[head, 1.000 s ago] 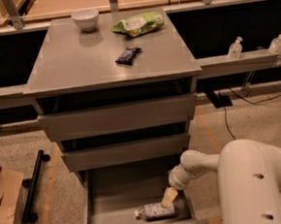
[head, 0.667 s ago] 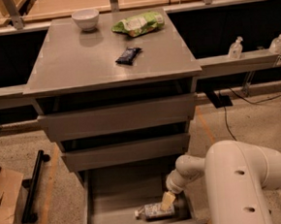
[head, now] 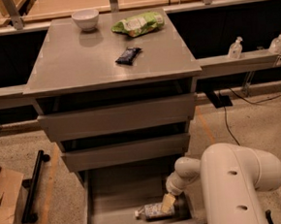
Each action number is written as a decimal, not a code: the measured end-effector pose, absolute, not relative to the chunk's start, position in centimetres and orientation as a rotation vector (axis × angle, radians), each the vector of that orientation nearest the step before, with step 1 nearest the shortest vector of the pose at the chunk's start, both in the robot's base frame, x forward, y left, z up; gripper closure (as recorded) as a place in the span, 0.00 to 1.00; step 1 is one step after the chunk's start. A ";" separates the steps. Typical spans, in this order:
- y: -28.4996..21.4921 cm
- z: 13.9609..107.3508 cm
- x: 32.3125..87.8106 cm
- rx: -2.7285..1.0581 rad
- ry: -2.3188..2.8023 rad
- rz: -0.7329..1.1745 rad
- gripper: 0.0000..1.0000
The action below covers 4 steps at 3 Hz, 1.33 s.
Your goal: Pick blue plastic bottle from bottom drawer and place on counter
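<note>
The blue plastic bottle (head: 152,211) lies on its side on the floor of the open bottom drawer (head: 113,198), near the front right, its white cap pointing left. My gripper (head: 168,203) reaches down into the drawer from the white arm at the lower right, and its yellowish fingertips (head: 166,202) sit right at the bottle's right end. The grey counter (head: 78,60) tops the cabinet above.
On the counter stand a white bowl (head: 85,18), a green chip bag (head: 139,24) and a small dark packet (head: 128,55). Two clear pump bottles (head: 234,48) stand on the ledge at right. A cardboard box (head: 4,202) sits on the floor at left. The two upper drawers are slightly open.
My arm has pushed further down into the drawer, bringing the gripper closer onto the bottle's right end. The bottle has stayed where it lay.
</note>
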<state>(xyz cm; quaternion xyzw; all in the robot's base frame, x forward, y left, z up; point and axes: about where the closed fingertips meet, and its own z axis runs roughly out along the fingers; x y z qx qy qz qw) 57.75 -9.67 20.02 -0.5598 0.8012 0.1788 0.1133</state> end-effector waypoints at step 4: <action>-8.0 10.4 58.0 -1.620 2.411 0.602 0.38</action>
